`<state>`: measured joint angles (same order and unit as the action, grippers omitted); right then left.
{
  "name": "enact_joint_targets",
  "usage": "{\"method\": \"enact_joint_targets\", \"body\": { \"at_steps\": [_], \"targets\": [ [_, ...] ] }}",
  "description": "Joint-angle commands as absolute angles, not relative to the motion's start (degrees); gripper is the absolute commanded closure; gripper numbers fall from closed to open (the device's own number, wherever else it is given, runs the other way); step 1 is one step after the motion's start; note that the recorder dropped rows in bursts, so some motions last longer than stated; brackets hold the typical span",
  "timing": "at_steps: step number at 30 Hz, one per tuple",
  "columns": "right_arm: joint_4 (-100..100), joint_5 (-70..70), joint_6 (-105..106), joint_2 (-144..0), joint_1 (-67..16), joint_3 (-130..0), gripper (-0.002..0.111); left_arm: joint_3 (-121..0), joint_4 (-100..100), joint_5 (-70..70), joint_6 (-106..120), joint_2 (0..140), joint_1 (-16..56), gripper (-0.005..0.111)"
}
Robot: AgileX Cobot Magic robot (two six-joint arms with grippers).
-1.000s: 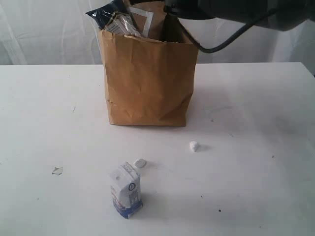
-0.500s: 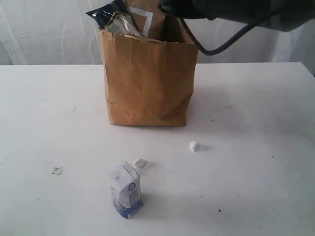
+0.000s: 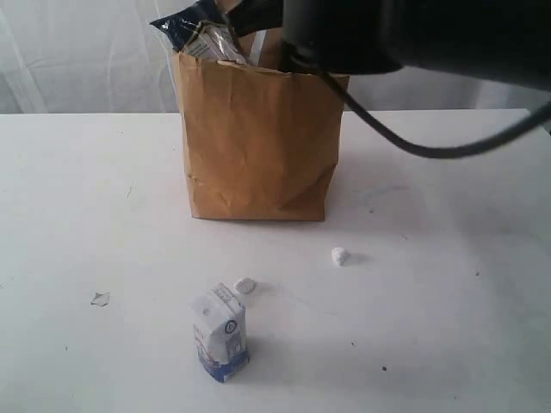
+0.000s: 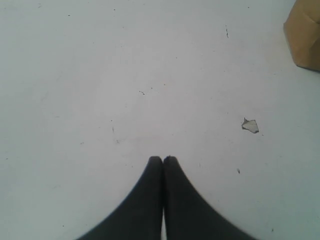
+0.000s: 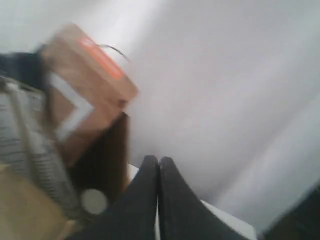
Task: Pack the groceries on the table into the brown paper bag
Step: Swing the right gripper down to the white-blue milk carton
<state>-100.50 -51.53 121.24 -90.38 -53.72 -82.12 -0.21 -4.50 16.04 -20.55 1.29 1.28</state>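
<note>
The brown paper bag stands upright at the middle back of the table. A long dark packet sticks out of its top left. The small white-blue carton stands alone on the table in front. My right arm hangs over the bag's mouth. My right gripper is shut and empty above the bag's opening, next to the brown pouch with its white square and a round white cap. Over bare table, my left gripper is shut and empty, with the bag's corner far off.
Two small white lumps lie between the bag and the carton. A small paper scrap lies at the left. A black cable loops down from the right arm beside the bag.
The right arm has swung left over the bag's mouth, now covering the pouch in the exterior view. The bag and carton have not moved.
</note>
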Motion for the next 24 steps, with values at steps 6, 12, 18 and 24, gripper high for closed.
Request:
{"method": "enact_joint_targets", "body": {
  "at_steps": [6, 12, 18, 24],
  "targets": [
    [-99.95, -8.89, 122.95, -84.42, -56.81, -68.4, 0.108, 0.0, -4.93, 15.96, -20.62, 1.08, 1.02, 0.107],
    [-87.55, 23.79, 108.75, -85.32, -57.32, -59.81, 0.108, 0.0, -4.93, 15.96, -20.62, 1.08, 1.02, 0.107],
    [-78.04, 20.01, 65.21, -86.77, -57.54, -51.81, 0.108, 0.0, -4.93, 15.96, -20.62, 1.08, 1.02, 0.107],
    [-39.04, 21.73, 40.13, -82.88, -58.75, -48.52, 0.108, 0.0, -4.93, 15.96, -20.62, 1.08, 1.02, 0.107]
  ]
}}
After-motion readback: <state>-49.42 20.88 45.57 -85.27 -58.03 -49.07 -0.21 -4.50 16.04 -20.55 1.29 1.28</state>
